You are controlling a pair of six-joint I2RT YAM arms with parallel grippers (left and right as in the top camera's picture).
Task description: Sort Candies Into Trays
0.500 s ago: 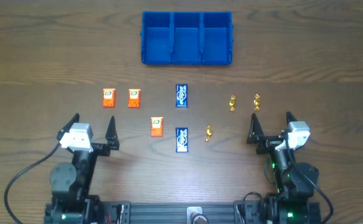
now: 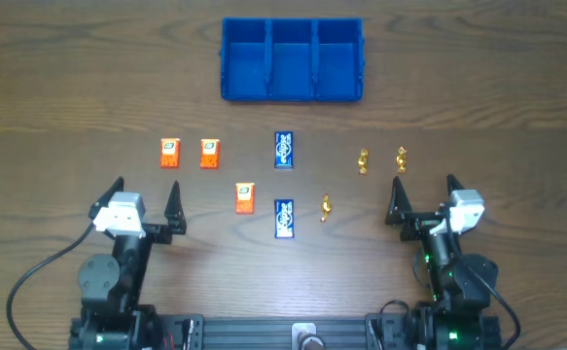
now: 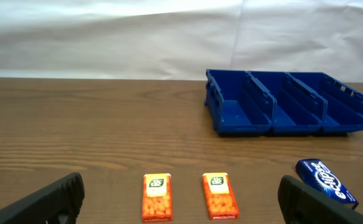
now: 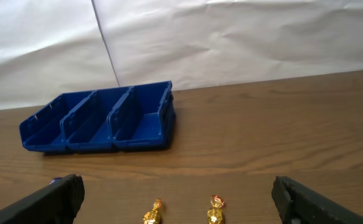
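Top view: left hand (image 2: 146, 187), right hand (image 2: 424, 183) (both spread) unmoved.

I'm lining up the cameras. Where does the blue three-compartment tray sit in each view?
Top view: blue tray at the top centre.
Left wrist view: blue tray beyond the orange boxes.
Right wrist view: blue tray beyond the gold candies.
Shared landmark: the wooden table.

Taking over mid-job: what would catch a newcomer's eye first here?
The blue three-compartment tray stands at the far side of the wooden table, its bins apparently empty. Nearer the arms lie three orange mint boxes at left, two blue candy packs in the middle and three gold-wrapped candies at right. The left gripper and right gripper sit open on either side of them, holding nothing.
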